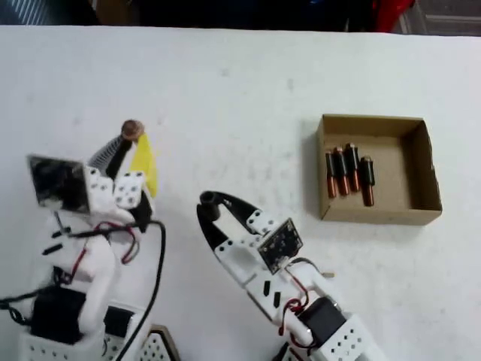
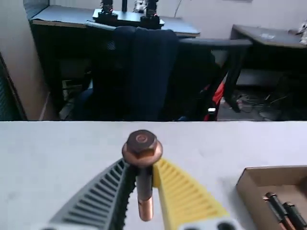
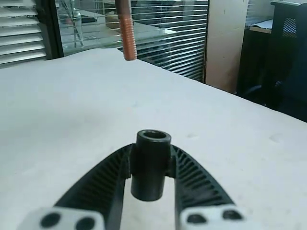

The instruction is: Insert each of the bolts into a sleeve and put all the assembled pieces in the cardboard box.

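At the desk's near edge: insertion step.
Left gripper (image 2: 139, 166) pinches bolt (image 2: 142, 146), right gripper (image 3: 151, 152) pinches sleeve (image 3: 150, 172); next, tip must align over bore.

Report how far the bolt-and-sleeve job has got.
Done: four assembled pieces lie in the cardboard box. In hand: the left gripper holds a bolt, the right gripper a sleeve, not yet joined. Left: insert that bolt, then box the piece.

Cardboard box (image 1: 398, 169) holds 4 assembled pieces (image 1: 347, 171).
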Motion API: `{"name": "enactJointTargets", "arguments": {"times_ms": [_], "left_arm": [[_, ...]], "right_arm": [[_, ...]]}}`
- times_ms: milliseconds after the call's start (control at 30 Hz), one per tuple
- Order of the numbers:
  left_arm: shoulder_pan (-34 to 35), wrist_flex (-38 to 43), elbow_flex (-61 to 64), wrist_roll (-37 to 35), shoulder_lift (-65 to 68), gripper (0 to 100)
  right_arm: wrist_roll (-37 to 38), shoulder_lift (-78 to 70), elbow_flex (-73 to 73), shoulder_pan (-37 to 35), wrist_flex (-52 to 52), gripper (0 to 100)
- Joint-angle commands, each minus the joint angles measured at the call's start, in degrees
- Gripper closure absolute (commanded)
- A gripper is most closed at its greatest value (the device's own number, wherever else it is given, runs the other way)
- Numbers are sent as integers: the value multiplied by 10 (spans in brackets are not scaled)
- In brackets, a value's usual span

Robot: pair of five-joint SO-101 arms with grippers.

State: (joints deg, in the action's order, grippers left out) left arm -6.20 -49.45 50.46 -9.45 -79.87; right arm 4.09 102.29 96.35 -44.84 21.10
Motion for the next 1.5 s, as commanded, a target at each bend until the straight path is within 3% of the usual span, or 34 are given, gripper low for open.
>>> {"name": "enactJointTargets", "arguments": {"times_ms": [0,233,667,767,900,1133,1467], "left_arm": [[-74,40,-4,-30,-40,977],[-167,40,-3,-31,-55,977],[-168,40,-3,-31,-53,977],[-168,40,-3,-31,-53,977],[-168,36,-3,-31,-53,977],[-169,-22,-8,-30,-55,977],[-169,-25,-8,-31,-56,977]], "right_arm": [[-1,4,5,-4,-11,982],[0,7,5,26,-28,981],[0,5,5,12,-109,981],[11,4,5,-9,-102,981],[80,4,5,-22,-81,981],[76,4,5,-21,-80,981],[82,4,5,-21,-52,981]]}}
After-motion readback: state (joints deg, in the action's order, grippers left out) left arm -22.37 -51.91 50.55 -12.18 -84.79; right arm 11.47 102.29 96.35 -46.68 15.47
